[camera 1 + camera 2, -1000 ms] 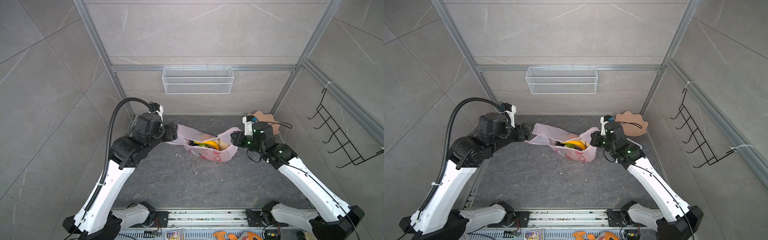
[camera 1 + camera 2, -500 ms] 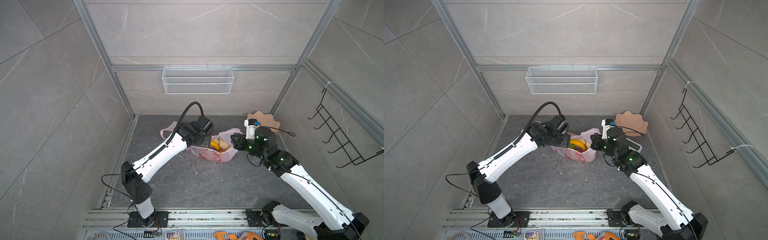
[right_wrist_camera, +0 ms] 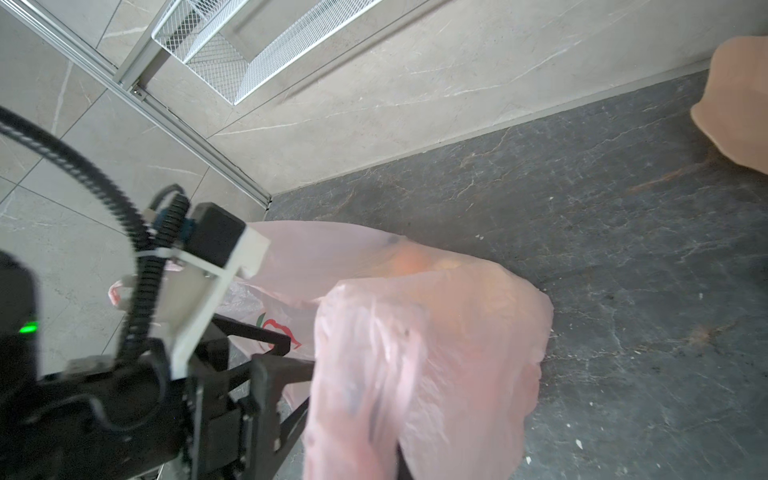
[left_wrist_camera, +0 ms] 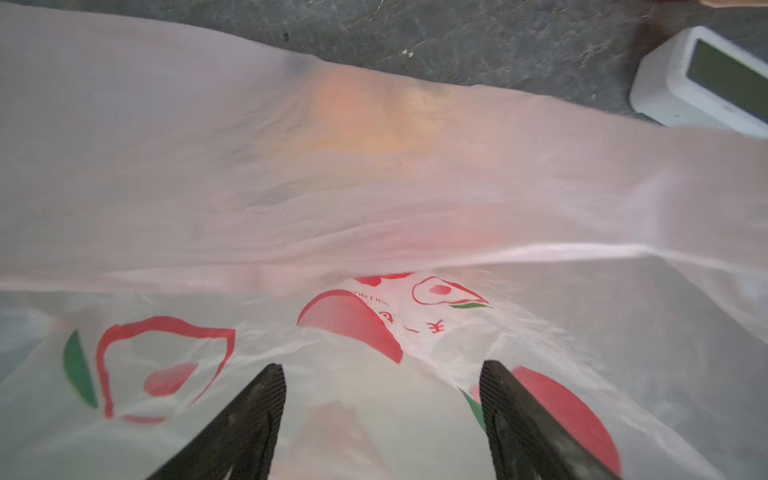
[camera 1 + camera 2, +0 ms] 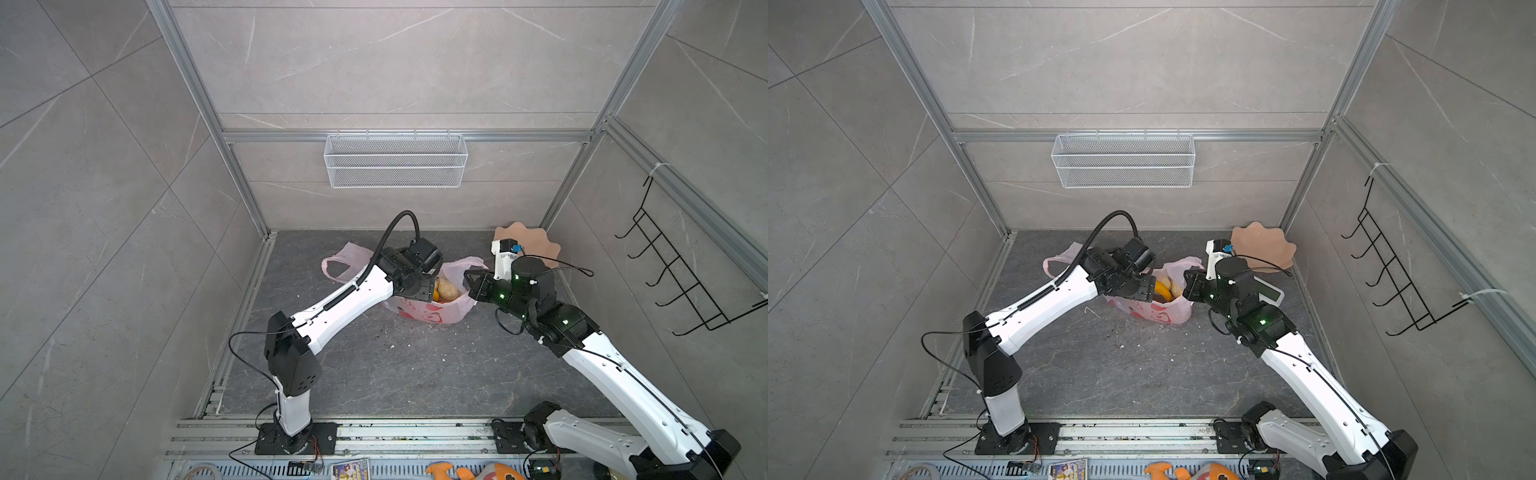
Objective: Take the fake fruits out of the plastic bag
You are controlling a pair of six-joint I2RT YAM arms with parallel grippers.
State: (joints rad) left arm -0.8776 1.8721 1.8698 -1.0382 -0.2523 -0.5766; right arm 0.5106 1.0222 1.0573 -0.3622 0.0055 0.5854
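The pale-pink plastic bag point(image 5: 430, 312) with red prints lies on the dark floor, its mouth facing up. Fake fruits show in the mouth: a cream lumpy piece point(image 5: 446, 289) and a yellow banana point(image 5: 1162, 289). An orange glow shows through the plastic point(image 4: 353, 112). My left gripper point(image 4: 382, 374) is open at the bag's left rim, over printed plastic, holding nothing. My right gripper point(image 5: 467, 276) is shut on the bag's right edge and holds it up. In the right wrist view the pink plastic point(image 3: 415, 353) hides its jaws. The bag's left handle point(image 5: 340, 262) lies loose on the floor.
A peach wavy-edged dish point(image 5: 532, 245) sits in the back right corner, with a white device point(image 5: 1268, 293) in front of it. A wire basket point(image 5: 395, 160) hangs on the back wall and a black hook rack point(image 5: 681, 282) on the right wall. An orange plush toy point(image 5: 469, 471) lies beyond the front rail.
My left arm let go of the bag's left handle, swung right to the bag's mouth and opened wider. The handle dropped to the floor. My right gripper kept its hold.
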